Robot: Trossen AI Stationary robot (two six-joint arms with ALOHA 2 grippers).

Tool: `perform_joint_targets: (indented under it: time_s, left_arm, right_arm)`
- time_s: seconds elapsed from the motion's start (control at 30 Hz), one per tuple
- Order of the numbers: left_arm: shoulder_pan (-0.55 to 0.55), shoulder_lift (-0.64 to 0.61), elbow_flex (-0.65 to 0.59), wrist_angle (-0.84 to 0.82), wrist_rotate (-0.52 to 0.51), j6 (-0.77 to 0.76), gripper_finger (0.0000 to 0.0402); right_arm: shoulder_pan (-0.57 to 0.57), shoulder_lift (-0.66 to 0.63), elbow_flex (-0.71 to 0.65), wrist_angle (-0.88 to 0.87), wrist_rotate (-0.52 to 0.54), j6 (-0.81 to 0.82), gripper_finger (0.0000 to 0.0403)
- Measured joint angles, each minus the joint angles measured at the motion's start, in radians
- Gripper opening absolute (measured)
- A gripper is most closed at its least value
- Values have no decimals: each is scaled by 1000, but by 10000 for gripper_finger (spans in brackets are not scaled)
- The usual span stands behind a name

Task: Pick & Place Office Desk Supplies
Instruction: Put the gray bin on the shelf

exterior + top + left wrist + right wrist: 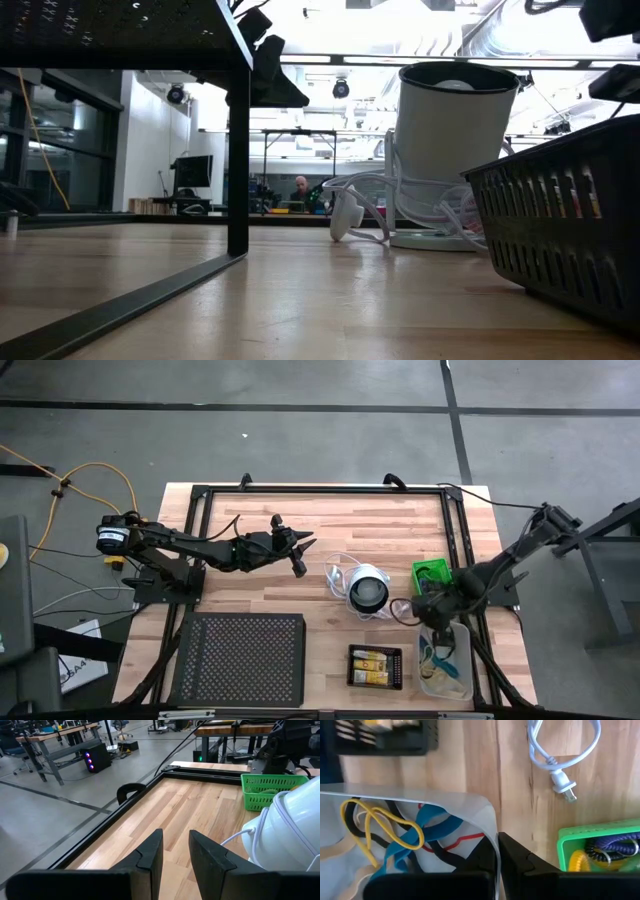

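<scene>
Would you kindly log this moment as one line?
right hand: shut over clear tray rim | left hand: idle, part open, empty, mid-table | cords: in clear tray

Light was even and soft from overhead; the worktop [330, 520] showed only faint shadows under the arms. In the low view the ceiling lights blew out to white glare, leaving the black tray [560, 230] and nearby frame as dark silhouettes, the room behind soft. The left tool [175, 855] was sharp up close. Beside the right tool [497, 857], the clear tray [470, 802] and yellow cord [380, 827] were fairly sharp.
</scene>
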Motion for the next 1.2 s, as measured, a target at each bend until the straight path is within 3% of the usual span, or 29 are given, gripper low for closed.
perform_joint_targets:
  time_s: [0.23,0.5,1.2]
  left_arm:
    - [0,0,0,0,0,0,88]
    - [0,0,0,0,-1,0,88]
    - [0,0,0,0,-3,0,88]
  right_arm:
    - [-53,-71,0,16,-34,56,3]
    - [-87,-18,84,16,-13,80,3]
    - [-138,457,745,-187,-6,11,3]
